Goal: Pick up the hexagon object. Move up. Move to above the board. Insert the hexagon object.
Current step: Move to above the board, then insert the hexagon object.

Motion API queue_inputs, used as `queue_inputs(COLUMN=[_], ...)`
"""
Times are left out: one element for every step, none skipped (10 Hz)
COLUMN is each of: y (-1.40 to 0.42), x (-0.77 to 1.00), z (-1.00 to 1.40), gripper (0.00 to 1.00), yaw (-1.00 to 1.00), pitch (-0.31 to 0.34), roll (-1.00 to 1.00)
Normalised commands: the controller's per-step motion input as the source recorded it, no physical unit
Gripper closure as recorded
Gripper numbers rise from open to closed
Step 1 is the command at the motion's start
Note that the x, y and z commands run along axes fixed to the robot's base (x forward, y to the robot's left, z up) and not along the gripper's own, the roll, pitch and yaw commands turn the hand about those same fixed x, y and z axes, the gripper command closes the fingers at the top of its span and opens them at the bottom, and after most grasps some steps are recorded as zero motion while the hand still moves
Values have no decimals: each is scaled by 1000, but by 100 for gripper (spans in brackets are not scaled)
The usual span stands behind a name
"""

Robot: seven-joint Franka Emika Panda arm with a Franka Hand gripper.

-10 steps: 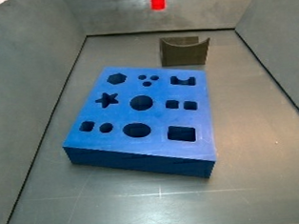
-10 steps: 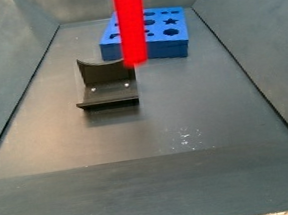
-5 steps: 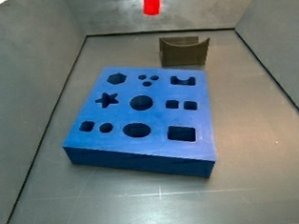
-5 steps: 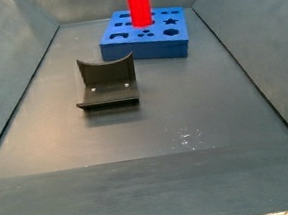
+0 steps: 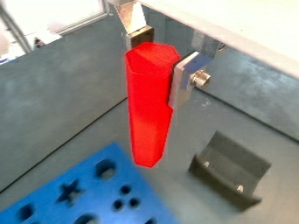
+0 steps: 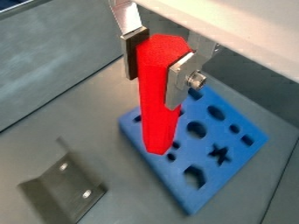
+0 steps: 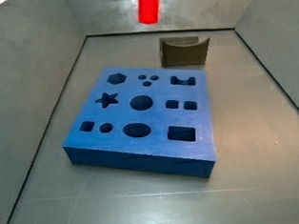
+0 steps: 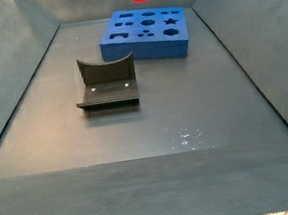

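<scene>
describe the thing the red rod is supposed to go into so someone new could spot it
On the dark grey floor of the walled bin lies the board, a thick bright blue block, well below the gripper that holds the hexagon object. Unlike the dark fixture nearby, its top is full of cut-out holes, including a star.

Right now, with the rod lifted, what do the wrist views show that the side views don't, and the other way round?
Only the wrist views show the gripper: its silver fingers clamp the hexagon object near its top, the rod hanging upright above the floor. Only the side views show the whole board and the open floor around it. Both show the red rod's lower end, the blue board and the fixture.
</scene>
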Motion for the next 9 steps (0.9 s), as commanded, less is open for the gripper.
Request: queue_inputs(y=[-1000, -1000, -1000, -1000, -689, -412, -217, 0, 0], x=[-134, -129, -124, -109, -54, -9, 24, 0, 0], z=[203, 213, 226, 236, 175, 112, 68, -34, 0], gripper=[100, 100, 100, 100, 100, 100, 100, 100, 100], yaw=[8, 9, 11, 6, 9, 8, 5, 0, 0], pitch=[16, 28, 42, 58, 73, 91, 107, 70, 0], roll=[-2, -4, 11, 1, 4, 1, 2, 40, 16])
